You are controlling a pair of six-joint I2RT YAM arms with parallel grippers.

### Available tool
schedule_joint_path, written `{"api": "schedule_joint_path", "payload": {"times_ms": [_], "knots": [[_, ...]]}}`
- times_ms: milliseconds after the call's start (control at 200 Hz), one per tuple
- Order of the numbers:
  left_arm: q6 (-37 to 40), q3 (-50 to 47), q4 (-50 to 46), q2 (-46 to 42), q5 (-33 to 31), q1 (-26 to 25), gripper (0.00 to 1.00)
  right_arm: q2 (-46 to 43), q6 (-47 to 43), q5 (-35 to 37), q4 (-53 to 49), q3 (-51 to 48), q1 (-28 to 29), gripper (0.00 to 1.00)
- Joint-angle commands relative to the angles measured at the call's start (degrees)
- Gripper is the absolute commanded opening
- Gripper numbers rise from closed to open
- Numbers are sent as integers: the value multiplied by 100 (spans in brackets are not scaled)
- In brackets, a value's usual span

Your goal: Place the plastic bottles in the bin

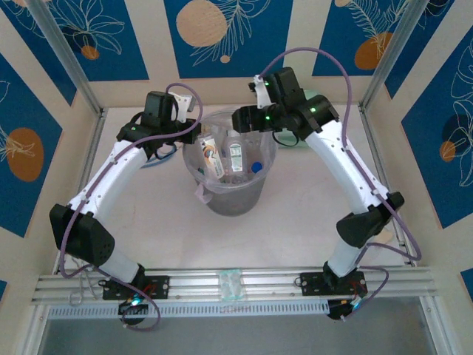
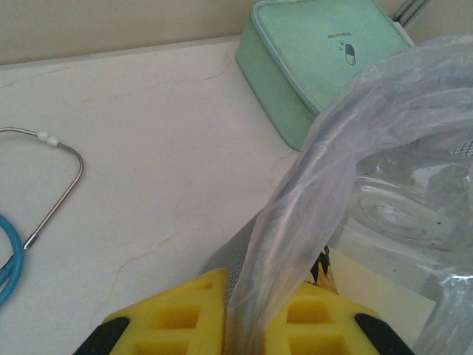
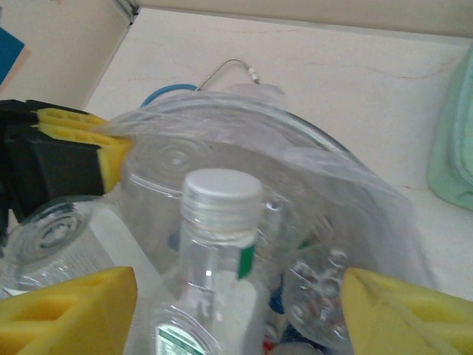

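From above, the bin (image 1: 235,198) stands mid-table between the two arms, with several plastic bottles (image 1: 235,157) already inside it, one showing a blue cap. Their labels are too small from up there to read

The left wrist camera shows what the overhead one can't: the left gripper (image 2: 247,310) has its yellow fingers pressed together on the bin's rim, pinching the thin clear bag. Beyond it on the table (image 2: 148,133) lie a mint green case (image 2: 325,55) and a stethoscope (image 2: 52,185). The case carries a small pill logo beside tiny print I can't make out

The right wrist camera looks down into the bin: the right gripper (image 3: 236,296) is spread wide, and a white-capped bottle (image 3: 218,244) stands upright between its fingers, touching neither. Its green-and-white label is unreadable
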Motion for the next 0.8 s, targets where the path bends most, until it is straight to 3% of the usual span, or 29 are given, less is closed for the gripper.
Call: {"api": "schedule_joint_path", "payload": {"times_ms": [0, 415, 455, 550, 675, 795], "knots": [[-10, -111, -582, 377, 216, -351, 0, -549, 24, -111, 145, -397, -339, 73], [-542, 198, -150, 810, 253, -806, 2, -2101, 295, -1366, 788, -2411, -2169, 73], [-473, 264, -221, 791, 125, -806, 11, -2153, 275, -1406, 787, -2489, -2258, 73], [-205, 456, -465, 716, -140, -799, 47, -2280, 287, -1389, 954, -2707, -2401, 74], [212, 810, -791, 583, -468, -758, 71, -2415, 435, -1243, 1311, -3062, -2555, 78], [759, 1138, -964, 279, -886, -630, 99, -2606, 767, -668, 1675, -3429, -2625, 99]]}}
